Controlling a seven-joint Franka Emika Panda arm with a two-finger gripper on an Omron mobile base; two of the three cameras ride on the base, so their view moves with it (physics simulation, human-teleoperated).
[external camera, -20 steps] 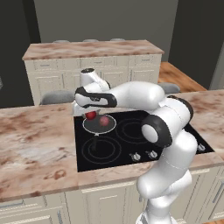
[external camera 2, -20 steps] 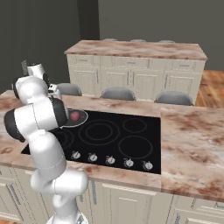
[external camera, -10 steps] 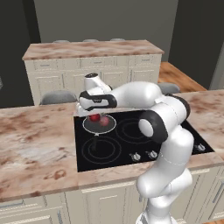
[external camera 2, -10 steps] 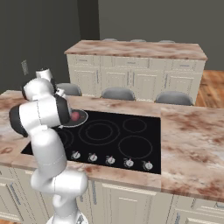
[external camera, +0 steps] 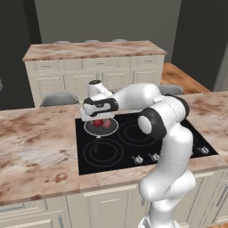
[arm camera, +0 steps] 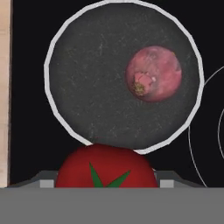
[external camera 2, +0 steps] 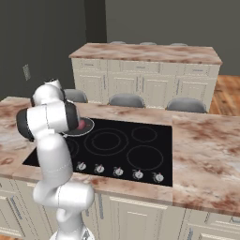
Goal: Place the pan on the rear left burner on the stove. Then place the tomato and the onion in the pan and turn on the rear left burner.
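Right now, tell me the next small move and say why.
Probably ease the gripper toward the pan's middle, then open. The tomato sits between the fingers, above the near rim of the pan rather than its centre. The onion already lies inside, off to one side, so the bare floor beside it looks like the safer drop.

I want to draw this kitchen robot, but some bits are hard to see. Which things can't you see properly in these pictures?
- Bright red glossy tomato: its lower half is cut off at the bottom of the hand view.
- Round dark grey pan: the white arm hides part of it in the right base view, and its handle can't be made out.
- Gripper: only part of it shows in the hand view.
- Small silver knobs: any markings are too small to read in the right base view.
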